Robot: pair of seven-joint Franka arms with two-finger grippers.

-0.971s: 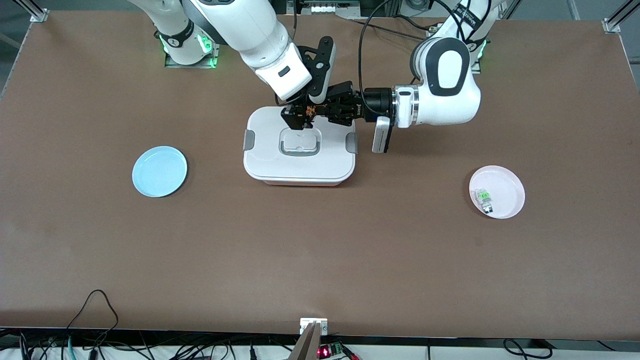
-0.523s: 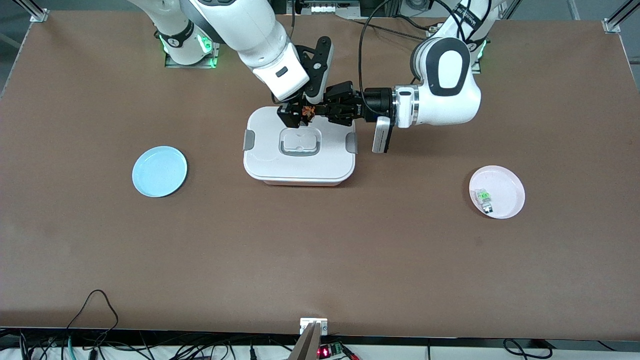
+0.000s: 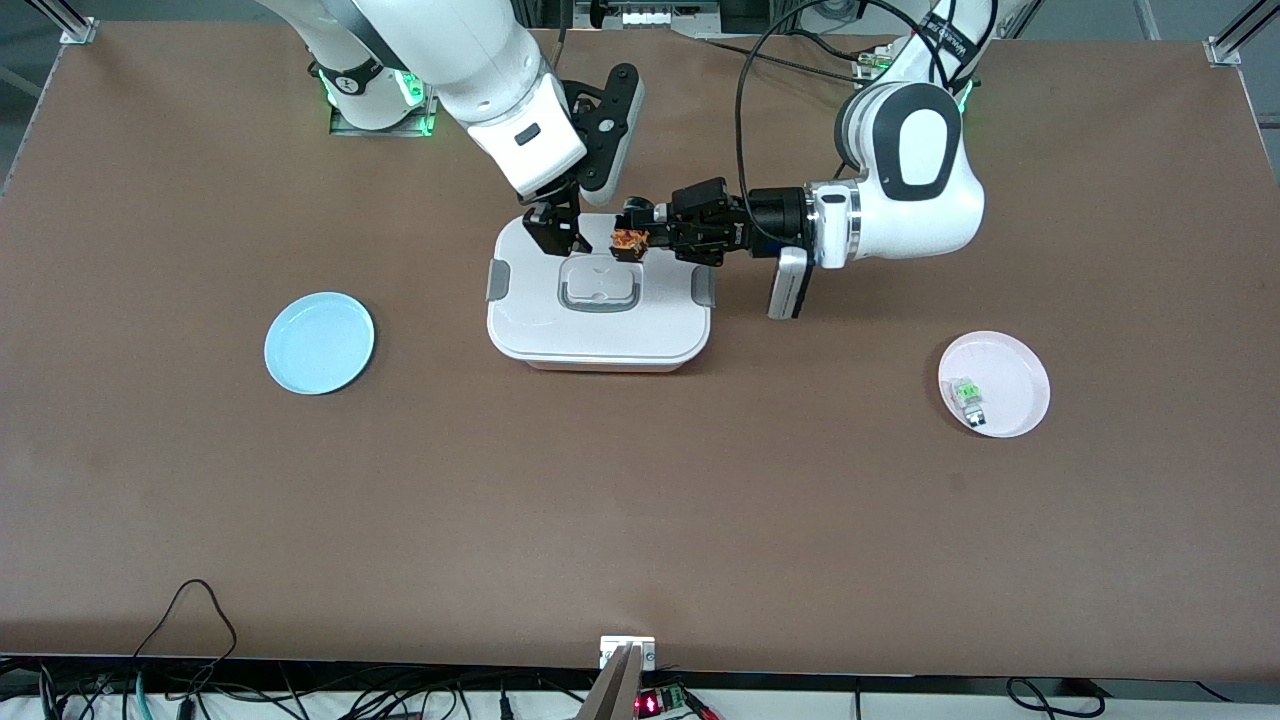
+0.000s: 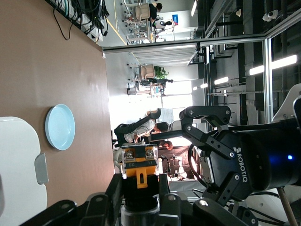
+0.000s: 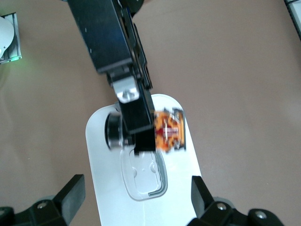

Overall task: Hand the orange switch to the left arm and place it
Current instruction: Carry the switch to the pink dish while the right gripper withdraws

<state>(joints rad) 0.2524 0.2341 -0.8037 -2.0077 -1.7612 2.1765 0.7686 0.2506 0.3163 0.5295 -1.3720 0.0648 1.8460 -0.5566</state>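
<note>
The orange switch (image 3: 629, 241) hangs over the lid of the white box (image 3: 600, 335), near the box's edge closest to the arms' bases. My left gripper (image 3: 634, 239) is shut on it, reaching in sideways from the left arm's end. In the left wrist view the switch (image 4: 138, 164) sits clamped between the black fingers (image 4: 104, 188) of my left gripper (image 4: 139, 181). My right gripper (image 3: 560, 234) hovers open over the same box edge, beside the switch and apart from it. The right wrist view shows the switch (image 5: 169, 132) above the box lid (image 5: 141, 193), with my right gripper (image 5: 136, 195) holding nothing.
A light blue plate (image 3: 319, 343) lies toward the right arm's end of the table. A pink plate (image 3: 1015, 365) toward the left arm's end holds a small clear component with a green top (image 3: 968, 393). Cables run along the table edge nearest the front camera.
The right gripper has drawn away from the switch, toward its own end of the table and upward. The left gripper has pulled back slightly with the switch still in it.
</note>
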